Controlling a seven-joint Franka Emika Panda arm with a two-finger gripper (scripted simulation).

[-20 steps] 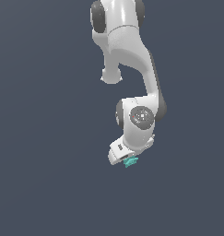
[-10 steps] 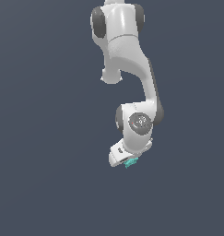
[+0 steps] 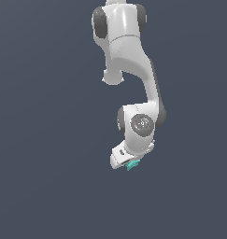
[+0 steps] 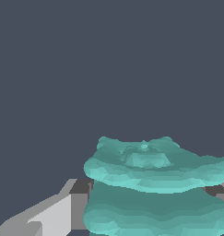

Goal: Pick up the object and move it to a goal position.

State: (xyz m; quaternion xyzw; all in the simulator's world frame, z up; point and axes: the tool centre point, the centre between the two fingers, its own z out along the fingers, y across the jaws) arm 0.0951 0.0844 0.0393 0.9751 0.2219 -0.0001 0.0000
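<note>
- The white jointed robot arm (image 3: 133,70) hangs down from the top of the exterior view against a plain dark grey-blue backdrop, its wrist bent toward the exterior view's left.
- At its lower end the white gripper (image 3: 125,161) carries the small teal-green blocky lump with wavy ridged layers (image 3: 132,164), which pokes out just below the gripper body.
- In the wrist view that lump (image 4: 155,184) fills the near foreground, wedged between 2 grey fingers (image 4: 62,207), 1 on each side.
- The fingers pinch the lump.
</note>
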